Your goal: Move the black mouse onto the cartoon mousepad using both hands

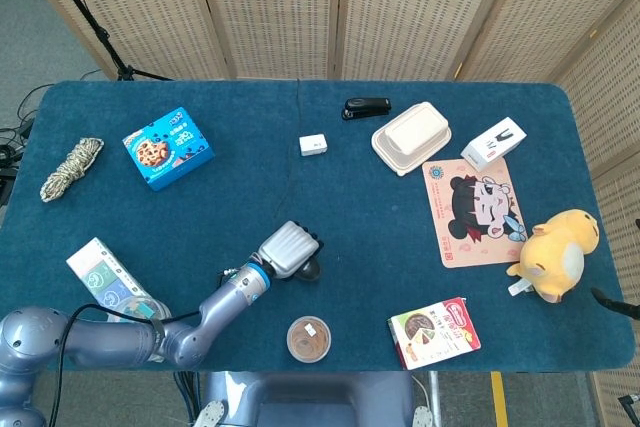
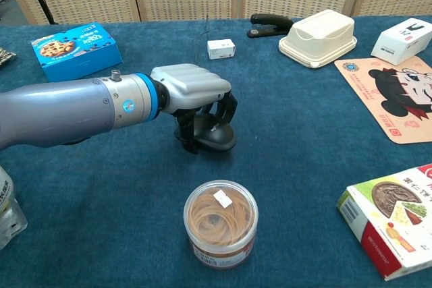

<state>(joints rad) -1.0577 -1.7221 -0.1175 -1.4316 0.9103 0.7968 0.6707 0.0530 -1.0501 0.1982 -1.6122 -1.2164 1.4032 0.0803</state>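
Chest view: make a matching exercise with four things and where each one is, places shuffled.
Things:
1. mouse
2. stapler
3. jar
4. cookie box

Places:
A. far left of the table
B. near edge, in front of the mouse
C. under the left hand
D. far edge, beside the white container

Pairs: 1-C, 2-D, 3-B, 4-A

Left arm: smooth grey-blue metallic casing, bright blue wrist ring beside a silver cuff bearing a small round mark. Robot hand [image 2: 192, 92]: silver-grey back plate, black fingers [image 2: 230, 108].
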